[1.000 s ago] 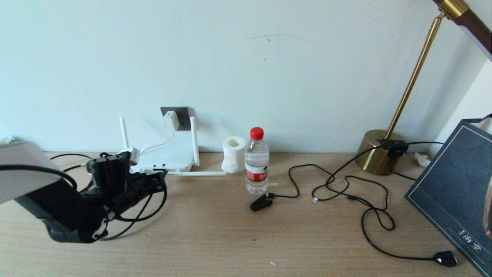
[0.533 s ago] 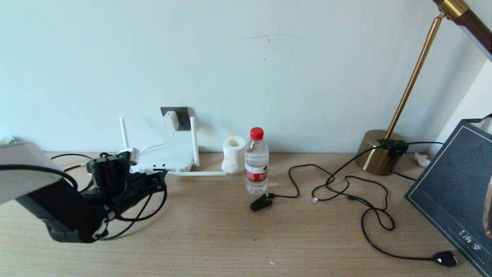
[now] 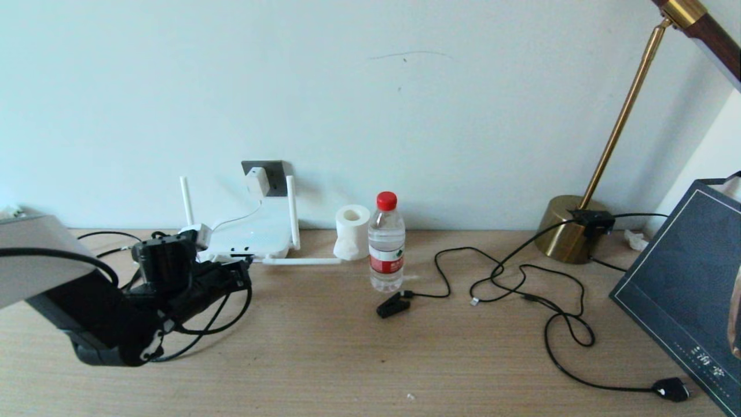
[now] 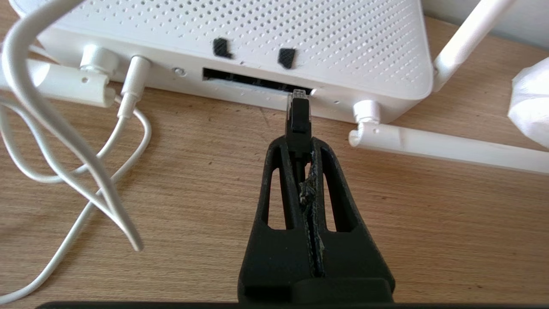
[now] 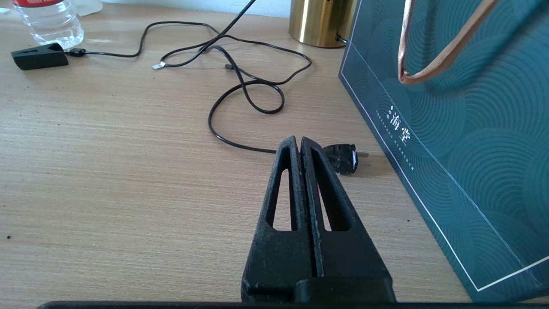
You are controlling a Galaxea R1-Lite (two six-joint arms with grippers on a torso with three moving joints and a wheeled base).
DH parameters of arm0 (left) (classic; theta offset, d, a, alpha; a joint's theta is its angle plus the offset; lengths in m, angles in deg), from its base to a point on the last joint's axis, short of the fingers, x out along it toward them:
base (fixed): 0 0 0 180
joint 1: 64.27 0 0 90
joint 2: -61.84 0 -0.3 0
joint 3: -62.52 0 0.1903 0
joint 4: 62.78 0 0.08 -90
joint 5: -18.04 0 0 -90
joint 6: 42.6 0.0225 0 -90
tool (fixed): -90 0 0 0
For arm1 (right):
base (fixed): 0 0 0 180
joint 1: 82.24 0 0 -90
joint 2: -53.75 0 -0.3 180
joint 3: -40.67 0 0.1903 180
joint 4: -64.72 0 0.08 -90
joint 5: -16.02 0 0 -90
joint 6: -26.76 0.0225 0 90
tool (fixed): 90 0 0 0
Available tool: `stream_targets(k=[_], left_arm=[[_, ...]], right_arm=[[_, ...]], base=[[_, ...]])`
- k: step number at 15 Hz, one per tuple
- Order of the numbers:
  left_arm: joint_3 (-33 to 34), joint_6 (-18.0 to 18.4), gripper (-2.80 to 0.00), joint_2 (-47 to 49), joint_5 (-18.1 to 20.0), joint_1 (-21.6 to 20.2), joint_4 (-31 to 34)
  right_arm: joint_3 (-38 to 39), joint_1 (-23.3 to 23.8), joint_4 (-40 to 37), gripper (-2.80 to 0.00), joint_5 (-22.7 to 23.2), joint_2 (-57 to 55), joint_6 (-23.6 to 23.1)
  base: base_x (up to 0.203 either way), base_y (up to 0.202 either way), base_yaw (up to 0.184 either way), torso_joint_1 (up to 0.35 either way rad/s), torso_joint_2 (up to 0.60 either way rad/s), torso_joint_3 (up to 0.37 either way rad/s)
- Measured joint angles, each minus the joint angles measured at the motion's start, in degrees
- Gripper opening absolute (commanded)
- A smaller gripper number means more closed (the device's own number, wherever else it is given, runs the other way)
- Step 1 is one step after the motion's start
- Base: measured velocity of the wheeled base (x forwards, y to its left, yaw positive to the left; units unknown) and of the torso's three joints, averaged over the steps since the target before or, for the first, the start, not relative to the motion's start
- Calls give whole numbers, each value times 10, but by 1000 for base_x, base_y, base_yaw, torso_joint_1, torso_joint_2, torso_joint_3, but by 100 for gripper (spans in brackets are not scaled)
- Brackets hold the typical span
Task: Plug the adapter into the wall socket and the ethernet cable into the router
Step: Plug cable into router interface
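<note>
**While clamped in the left gripper, the plug sits at the router's port slot**

Although the desk (image 3: 359, 359) carries plenty of clutter, only the left end is being worked. The router (image 3: 255, 238) is seen flat on the desk against the wall: white, rounded, perforated top, slim white antennas, two of them upright and one lying along the desk toward the paper roll (image 3: 352, 230). A dark port slot is set in its front edge. The wall socket (image 3: 274, 175), a dark grey plate, is mounted just above and behind the router; the adapter (image 3: 257, 181), a small white block, is seated in it, with its thin white cord dropping to the router.

The left gripper (image 4: 300, 143) is positioned low over the desk directly in front of the router, jaws pinched tight on the black boot of the ethernet cable (image 4: 299, 118). The clear plug tip is held at the mouth of the port slot, at its right end in the wrist view; whether it is inserted cannot be told. The rest of the black cable is looped under the left arm.

The right gripper (image 5: 299, 146) is parked above the desk at the far right, jaws fully closed on nothing, beside a teal gift bag (image 5: 463, 141) and near a black mains plug (image 5: 342, 158).
</note>
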Motion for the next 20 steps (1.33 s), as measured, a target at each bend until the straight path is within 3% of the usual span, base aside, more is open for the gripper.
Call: stream_targets(k=[20], left_arm=[[-2,2,-280,1,0,-3,2]], right_arm=[[0,0,0,-280,0,0,0]], base=[[0,0,0,0,0,0]])
